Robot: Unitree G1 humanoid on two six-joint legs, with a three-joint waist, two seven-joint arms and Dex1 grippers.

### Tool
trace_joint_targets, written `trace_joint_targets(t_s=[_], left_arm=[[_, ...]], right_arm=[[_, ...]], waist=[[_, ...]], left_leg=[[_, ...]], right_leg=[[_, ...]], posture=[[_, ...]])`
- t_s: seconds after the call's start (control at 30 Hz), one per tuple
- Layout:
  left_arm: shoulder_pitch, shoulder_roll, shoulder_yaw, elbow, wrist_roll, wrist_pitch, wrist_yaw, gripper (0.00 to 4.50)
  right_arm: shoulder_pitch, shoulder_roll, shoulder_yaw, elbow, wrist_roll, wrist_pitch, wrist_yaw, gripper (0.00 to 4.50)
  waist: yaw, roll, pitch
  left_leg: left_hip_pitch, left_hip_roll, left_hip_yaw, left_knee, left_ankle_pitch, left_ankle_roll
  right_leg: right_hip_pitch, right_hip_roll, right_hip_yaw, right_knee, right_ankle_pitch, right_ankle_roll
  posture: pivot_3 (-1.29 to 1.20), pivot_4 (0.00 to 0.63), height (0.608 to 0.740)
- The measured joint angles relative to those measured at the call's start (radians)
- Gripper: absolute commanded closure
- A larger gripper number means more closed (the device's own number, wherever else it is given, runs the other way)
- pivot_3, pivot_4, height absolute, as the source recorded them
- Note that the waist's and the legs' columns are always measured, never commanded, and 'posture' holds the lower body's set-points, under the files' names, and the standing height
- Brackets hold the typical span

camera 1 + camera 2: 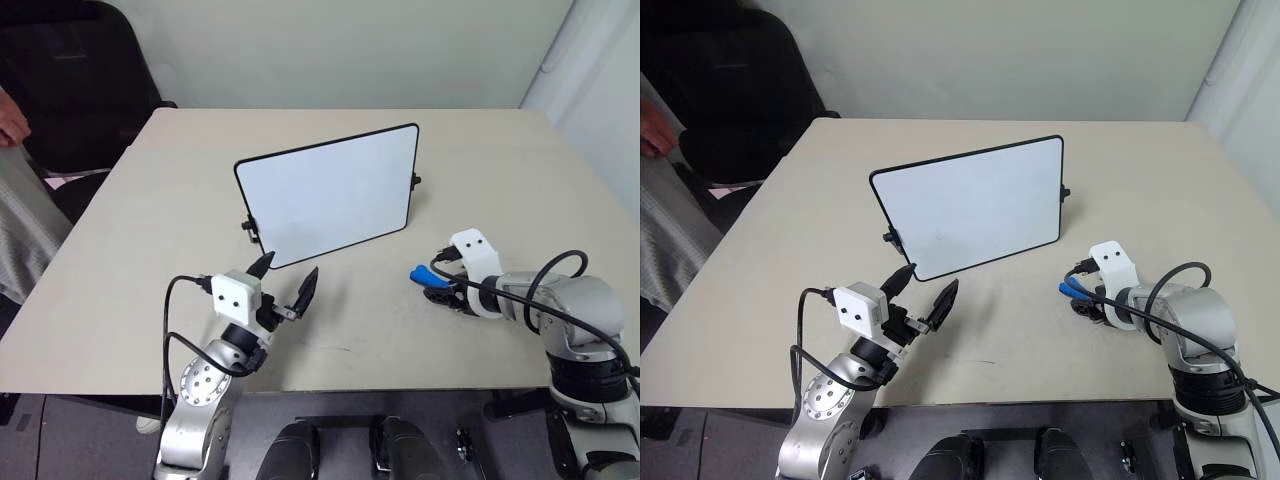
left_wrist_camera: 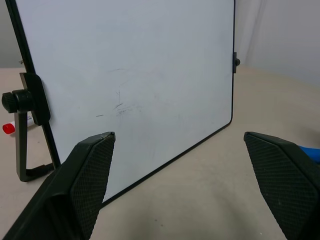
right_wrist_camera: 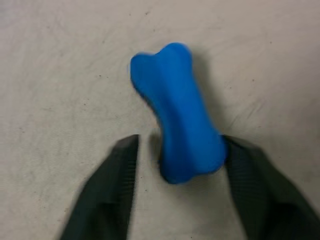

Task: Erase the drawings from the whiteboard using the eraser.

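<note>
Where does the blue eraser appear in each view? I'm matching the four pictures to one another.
Left eye view: eraser on the table, at the right gripper, right of the whiteboard.
Right eye view: same spot, below the board's right corner.
Left wrist view: blue sliver at the edge.
Right wrist view: centre, between the open fingers.
Shared landmark in the first three: the whiteboard.
</note>
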Motion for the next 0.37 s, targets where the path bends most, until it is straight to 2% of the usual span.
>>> trace_joint_targets(t_s=[0.03, 0.17, 0.27, 0.37], left_arm=[[-0.001, -0.002, -0.001, 0.005, 0.001, 0.0, -0.001, 0.0], [-0.009, -0.007, -0.004, 0.01, 0.004, -0.003, -0.004, 0.0], [-0.011, -0.011, -0.005, 0.013, 0.005, -0.006, -0.004, 0.0], [-0.011, -0.012, -0.006, 0.014, 0.006, -0.01, -0.004, 0.0]], right_arm=[[0.028, -0.008, -0.012, -0.028, -0.001, -0.059, 0.001, 0.41], [0.138, -0.023, -0.075, -0.15, -0.006, -0.358, 0.022, 0.41], [0.194, 0.044, -0.196, -0.198, 0.038, -0.564, 0.054, 0.41], [0.22, 0.12, -0.265, -0.22, 0.136, -0.66, 0.089, 0.41]], waist=[[0.002, 0.0, 0.0], [0.004, 0.0, 0.0], [0.004, 0.0, 0.0], [0.001, 0.0, 0.0]], left_leg=[[0.0, 0.0, 0.0, 0.0, 0.0, 0.0], [0.0, 0.0, 0.0, 0.0, 0.0, 0.0], [0.0, -0.001, 0.0, 0.0, 0.0, 0.001], [0.0, -0.001, 0.0, 0.0, 0.0, 0.001]], right_leg=[[0.0, 0.0, 0.0, 0.0, 0.0, 0.0], [0.0, 0.0, 0.0, 0.0, 0.0, 0.0], [0.001, 0.0, 0.0, -0.001, 0.0, 0.001], [0.001, 0.001, 0.0, -0.001, 0.0, 0.001]], posture=[[0.0, 0.15, 0.735], [0.0, 0.15, 0.735], [0.0, 0.15, 0.735], [0.0, 0.15, 0.735]])
